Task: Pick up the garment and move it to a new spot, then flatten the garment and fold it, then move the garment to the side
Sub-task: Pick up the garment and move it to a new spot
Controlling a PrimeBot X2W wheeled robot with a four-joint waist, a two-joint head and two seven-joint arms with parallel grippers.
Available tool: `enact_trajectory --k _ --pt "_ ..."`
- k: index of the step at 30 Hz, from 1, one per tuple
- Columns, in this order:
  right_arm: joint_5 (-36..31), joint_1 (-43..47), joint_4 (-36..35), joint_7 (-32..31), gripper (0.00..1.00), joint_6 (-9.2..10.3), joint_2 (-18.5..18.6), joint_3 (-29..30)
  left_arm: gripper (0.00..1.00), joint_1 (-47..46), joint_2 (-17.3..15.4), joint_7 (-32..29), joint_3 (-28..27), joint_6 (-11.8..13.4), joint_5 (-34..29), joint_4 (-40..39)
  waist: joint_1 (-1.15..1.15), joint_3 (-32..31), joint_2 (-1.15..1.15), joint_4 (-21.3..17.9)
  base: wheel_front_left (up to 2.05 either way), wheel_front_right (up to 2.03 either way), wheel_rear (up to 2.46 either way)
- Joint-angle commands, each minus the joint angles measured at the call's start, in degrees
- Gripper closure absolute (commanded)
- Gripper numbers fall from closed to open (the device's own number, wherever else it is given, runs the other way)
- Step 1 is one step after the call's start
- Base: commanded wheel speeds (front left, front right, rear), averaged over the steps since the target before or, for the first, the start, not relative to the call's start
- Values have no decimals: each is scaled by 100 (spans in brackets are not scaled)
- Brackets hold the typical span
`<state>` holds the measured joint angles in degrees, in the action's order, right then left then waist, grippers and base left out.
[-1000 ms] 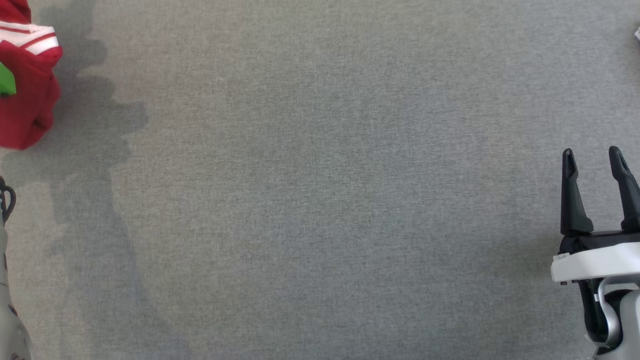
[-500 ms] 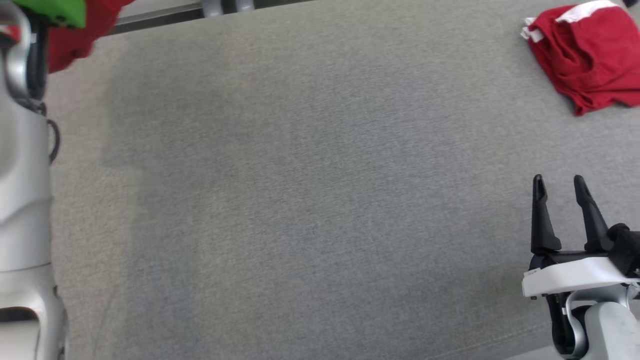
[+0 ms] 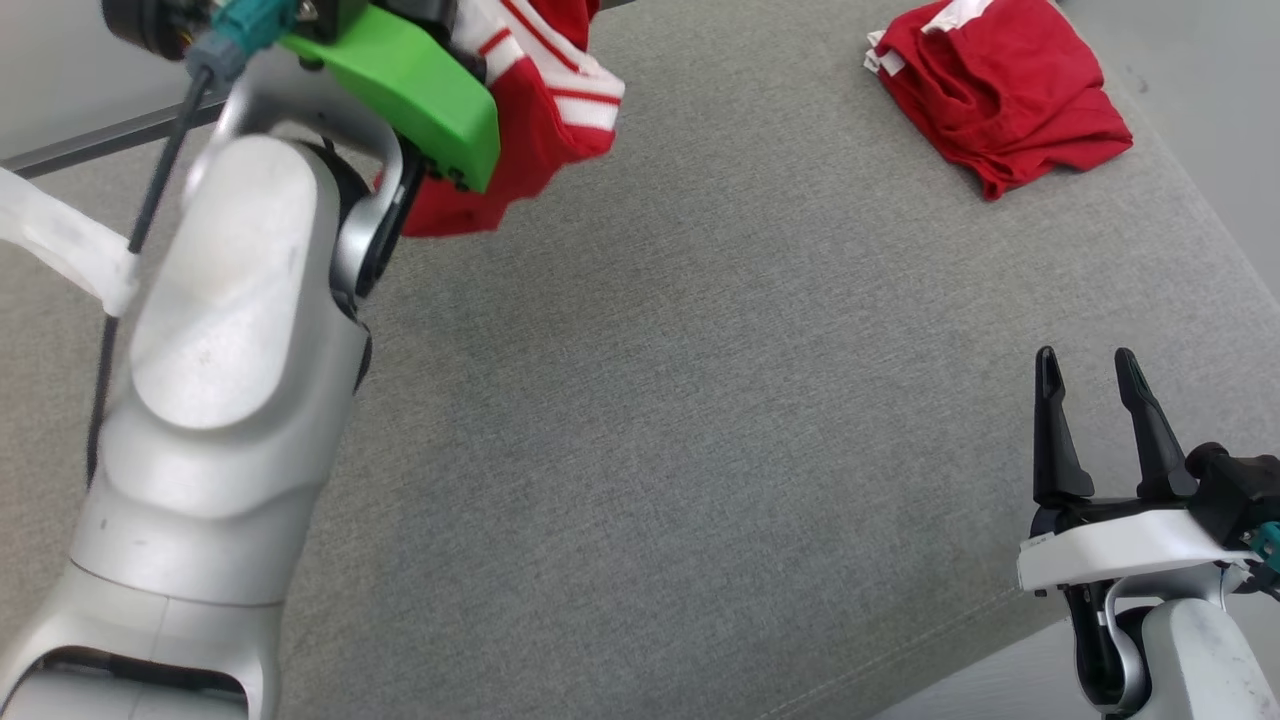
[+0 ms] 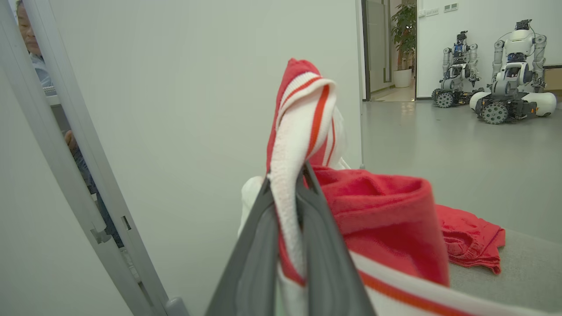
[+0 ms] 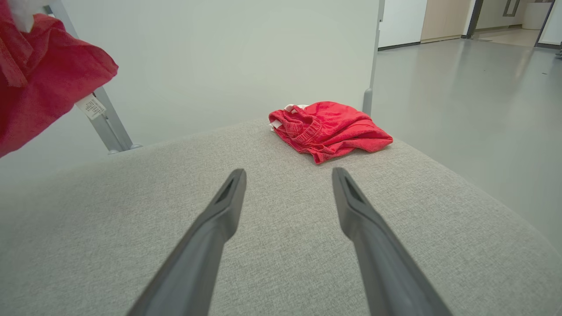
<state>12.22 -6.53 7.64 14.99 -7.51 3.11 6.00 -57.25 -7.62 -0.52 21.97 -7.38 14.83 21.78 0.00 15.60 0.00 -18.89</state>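
Fabric talk: pinching the garment (image 3: 540,150) by its striped cuff (image 4: 303,114) in the left gripper (image 4: 287,175), holding the right gripper (image 3: 1085,365) spread, guessing soft, light, best grabbing edges.

worktop (image 3: 700,450): grey fabric cover | on it: one crumpled red garment (image 3: 1000,100) | position: far right corner, near the edge | white trim showing

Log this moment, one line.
left gripper: shut on red striped garment, aloft | right gripper: open, empty | second red garment: on grey surface
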Motion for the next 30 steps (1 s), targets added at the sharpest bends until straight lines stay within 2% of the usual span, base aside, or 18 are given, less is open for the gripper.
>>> enact_trajectory --k 1,12,13,14,15,19,23,30 --pt "39 19 -19 24 0 2 -9 1 100 191 36 68 17 -14 88 51 0 -52 0 -118 0 0 0" --pt "69 -31 6 25 0 1 -21 -214 100 1882 351 502 587 67 387 937 0 -41 0 -76 0 0 0" --pt "72 -40 10 25 0 1 -21 -233 81 1997 367 551 664 67 391 1049 0 -49 0 -54 0 0 0" --pt "68 -46 12 25 0 1 -22 -247 55 2055 379 594 757 65 339 1137 0 -56 0 -37 0 0 0" --pt "66 -53 9 25 0 1 -21 -256 0 2111 399 651 842 59 336 1237 0 -63 0 -11 0 0 0" --pt "14 -10 7 25 0 2 -21 -251 0 2053 433 1016 983 45 432 1352 0 -178 0 132 0 0 0" --pt "-50 90 -27 25 0 1 -22 -266 0 1918 432 1375 853 164 477 1198 0 -373 0 339 0 0 0" --pt "-122 180 -121 24 0 1 24 -334 0 2286 88 1563 342 452 545 815 0 -677 0 833 0 0 0"
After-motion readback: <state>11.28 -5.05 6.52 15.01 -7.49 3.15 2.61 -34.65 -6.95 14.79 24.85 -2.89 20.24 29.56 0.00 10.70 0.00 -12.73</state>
